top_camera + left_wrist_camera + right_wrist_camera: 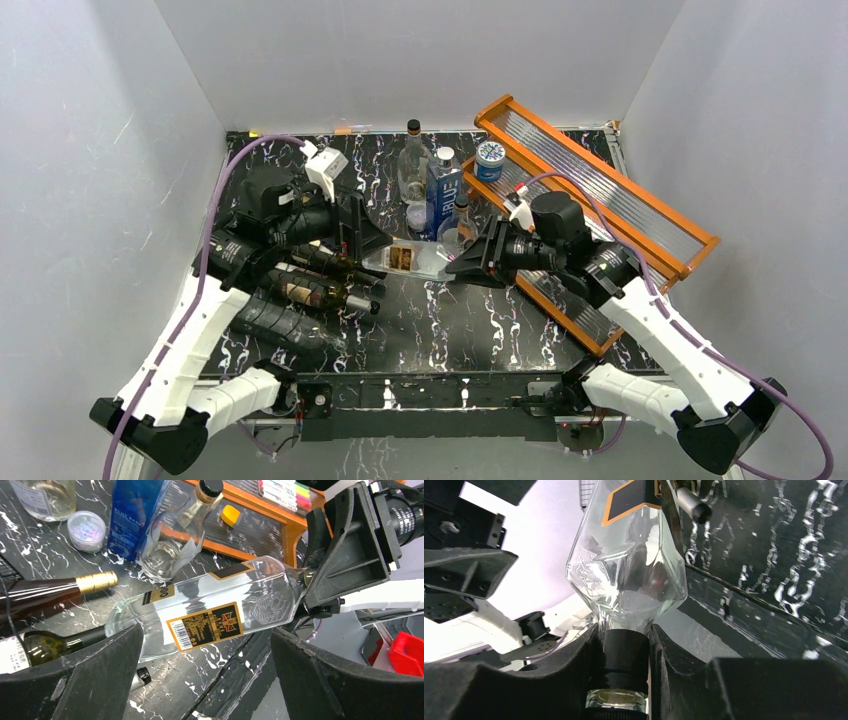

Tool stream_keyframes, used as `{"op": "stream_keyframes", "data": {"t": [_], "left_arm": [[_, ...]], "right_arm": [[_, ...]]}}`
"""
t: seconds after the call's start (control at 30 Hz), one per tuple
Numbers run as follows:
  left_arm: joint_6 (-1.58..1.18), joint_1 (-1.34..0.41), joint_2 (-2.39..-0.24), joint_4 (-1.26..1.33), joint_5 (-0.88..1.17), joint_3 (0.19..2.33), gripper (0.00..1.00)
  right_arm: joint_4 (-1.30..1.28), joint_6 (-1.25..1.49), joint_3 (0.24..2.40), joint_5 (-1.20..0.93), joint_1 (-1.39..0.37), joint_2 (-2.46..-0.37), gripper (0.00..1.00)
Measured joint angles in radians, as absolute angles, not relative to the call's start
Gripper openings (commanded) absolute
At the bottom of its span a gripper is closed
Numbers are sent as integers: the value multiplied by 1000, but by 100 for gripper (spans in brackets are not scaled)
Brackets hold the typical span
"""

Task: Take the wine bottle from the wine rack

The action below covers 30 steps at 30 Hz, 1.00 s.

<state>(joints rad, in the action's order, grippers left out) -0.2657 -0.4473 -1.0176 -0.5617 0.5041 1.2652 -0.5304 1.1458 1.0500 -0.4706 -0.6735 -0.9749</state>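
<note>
A clear glass wine bottle (405, 259) with a black-and-gold label hangs level over the table, between my two arms. My right gripper (452, 266) is shut on its black-capped neck (624, 655), with the bottle's shoulder (629, 570) just beyond the fingers. My left gripper (206, 645) stands wide open beside the bottle's body (210, 605) and is not touching it. The black wire wine rack (6, 567) sits at the left under my left arm and is mostly hidden. On it lie dark bottles (320, 293), one with a gold foil neck (95, 581).
An orange wood-framed shelf (600, 200) with ribbed clear panels lies at the back right, behind my right arm. At the back centre stand a blue square bottle, a tall clear bottle (413, 160), a small flask (175, 540), a blue-lidded tin (489, 158) and a small jar (86, 529).
</note>
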Motion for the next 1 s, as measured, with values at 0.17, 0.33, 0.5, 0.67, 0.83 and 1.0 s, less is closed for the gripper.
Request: {"op": "stream_keyframes", "data": {"t": [0.17, 0.33, 0.5, 0.67, 0.83, 1.0], "left_arm": [[-297, -481, -1018, -491, 509, 1201, 98], [-326, -653, -1046, -418, 411, 1158, 98], [-329, -838, -1094, -333, 275, 1095, 98], [-235, -1013, -1090, -229, 132, 987, 98], [-65, -1193, -1089, -97, 38, 888, 98], [106, -1295, -1133, 100, -47, 828, 98]], "right_arm": [[-667, 1092, 1050, -429, -672, -931, 0], [-796, 1031, 1050, -384, -671, -909, 0], [-902, 958, 1051, -339, -669, -912, 0], [-1013, 871, 1087, -303, -668, -960, 0], [-1111, 784, 1161, -258, -668, -999, 0], [-1146, 727, 1207, -241, -668, -1036, 0]]}}
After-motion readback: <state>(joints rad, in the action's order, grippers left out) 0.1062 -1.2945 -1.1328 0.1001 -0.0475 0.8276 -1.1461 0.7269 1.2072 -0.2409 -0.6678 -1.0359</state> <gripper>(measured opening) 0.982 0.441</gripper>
